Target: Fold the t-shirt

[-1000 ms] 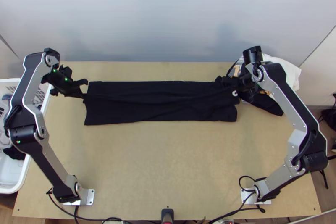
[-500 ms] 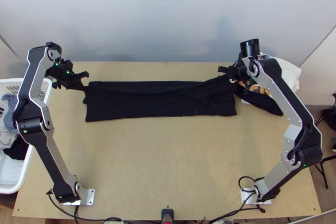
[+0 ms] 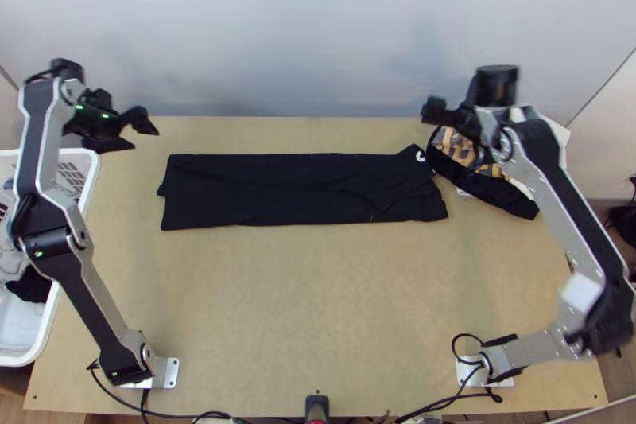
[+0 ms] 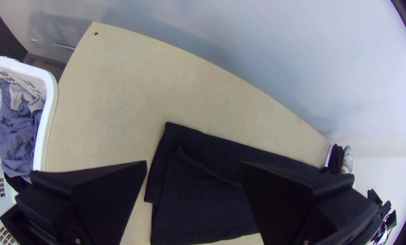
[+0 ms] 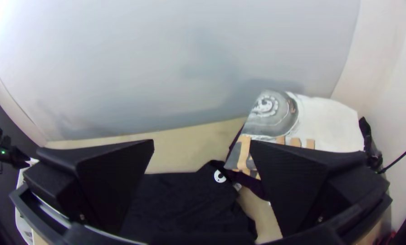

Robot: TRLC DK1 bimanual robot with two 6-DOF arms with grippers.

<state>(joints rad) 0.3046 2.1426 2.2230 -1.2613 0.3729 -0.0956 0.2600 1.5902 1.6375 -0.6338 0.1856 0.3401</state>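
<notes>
The black t-shirt [image 3: 302, 193] lies folded into a long flat strip across the table's far half, with slight creases and a white round mark at its upper right corner. Beyond its left end, raised near the basket, is my left gripper [image 3: 135, 131]. My right gripper [image 3: 436, 110] hangs above the strip's upper right corner. In the left wrist view my left gripper [image 4: 193, 174] has its fingers wide apart, the shirt [image 4: 203, 199] below. In the right wrist view my right gripper [image 5: 203, 154] is likewise spread, holding nothing, with the shirt [image 5: 180, 204] beneath.
A stack of other garments [image 3: 477, 165], black, patterned and white, lies at the table's far right, close to the shirt's right end. A white laundry basket [image 3: 89, 177] with clothes stands at the left edge. Behind the table rises a pale wall. Bare tabletop [image 3: 302, 305] spans the near half.
Both grippers have let go of the shirt and moved off it, the left one up and toward the wall. The shirt's upper right corner with the white mark has settled onto the table.
</notes>
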